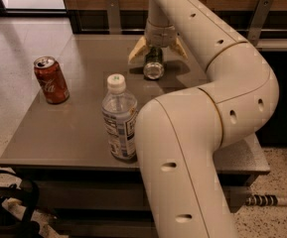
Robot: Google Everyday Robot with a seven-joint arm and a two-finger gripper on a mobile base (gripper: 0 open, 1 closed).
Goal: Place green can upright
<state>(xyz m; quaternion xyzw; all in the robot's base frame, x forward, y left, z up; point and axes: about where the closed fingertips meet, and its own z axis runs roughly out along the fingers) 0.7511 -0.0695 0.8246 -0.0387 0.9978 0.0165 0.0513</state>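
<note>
Most of the view is filled by the cream-coloured arm [182, 148], which is bent in the foreground and reaches back over the grey table [83, 128]. A clear water bottle [119, 120] with a white cap is stood upright near the table's front edge, just beside the arm. A red can [51, 81] is set upright towards the left edge, well apart from the bottle. The green can [154, 67] is laid on its side at the far middle of the table, one silver end turned towards the camera. The gripper [158, 57] is lowered over it, its fingers [136, 50] spread wide on either side of the can.
</note>
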